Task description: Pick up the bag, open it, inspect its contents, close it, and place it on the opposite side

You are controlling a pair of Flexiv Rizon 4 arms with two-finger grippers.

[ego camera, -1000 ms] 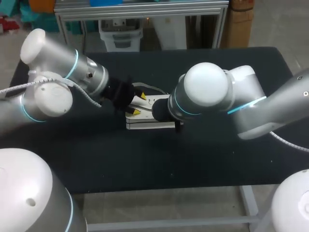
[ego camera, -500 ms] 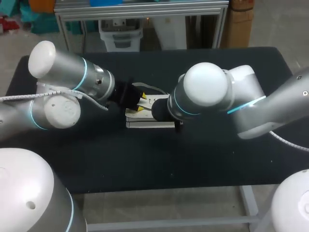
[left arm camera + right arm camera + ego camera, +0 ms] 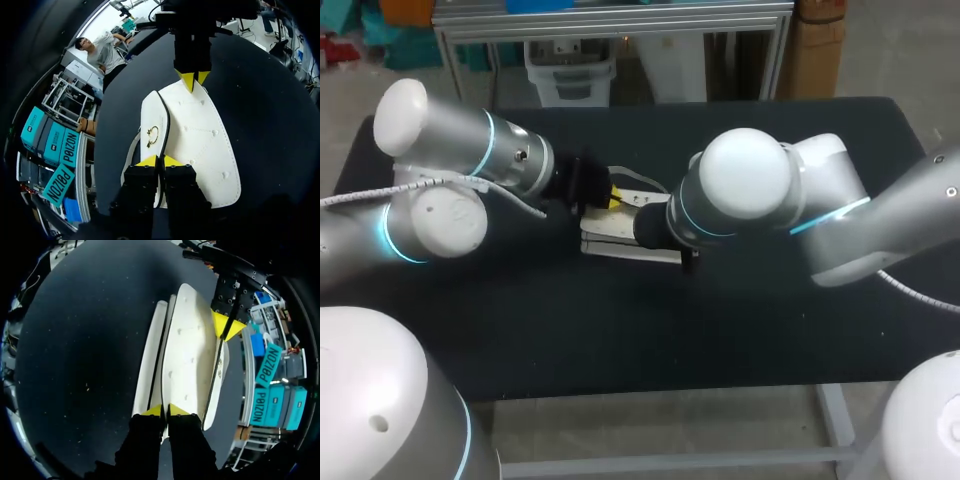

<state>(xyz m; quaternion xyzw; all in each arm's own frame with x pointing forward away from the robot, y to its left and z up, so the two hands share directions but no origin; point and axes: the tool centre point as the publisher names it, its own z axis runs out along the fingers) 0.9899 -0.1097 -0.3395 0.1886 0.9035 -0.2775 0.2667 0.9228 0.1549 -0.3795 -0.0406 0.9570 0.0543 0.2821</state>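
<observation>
A white bag [image 3: 620,246] with black trim and a small gold clasp [image 3: 151,136] lies in the middle of the black table [image 3: 770,330]. My left gripper [image 3: 611,197] comes in from the left, and in its wrist view the left gripper [image 3: 160,161] is shut on the trimmed edge at the bag's [image 3: 200,140] near end. At the opposite end, my right gripper [image 3: 164,411] is shut on the edge of the bag [image 3: 187,355]. Each wrist view shows the other arm's yellow tips pinching the far end: the right gripper [image 3: 193,80] and the left gripper [image 3: 227,327]. In the head view the right arm's wrist hides its fingers.
A white strap [image 3: 131,155] loops out from the bag's side onto the table. My two arms cross over the table's middle from either side. Bare black tabletop lies in front of the bag and to its right.
My left gripper has moved in over the bag's end and its fingers have gone from wide apart to shut on the edge. The right arm has kept still.
</observation>
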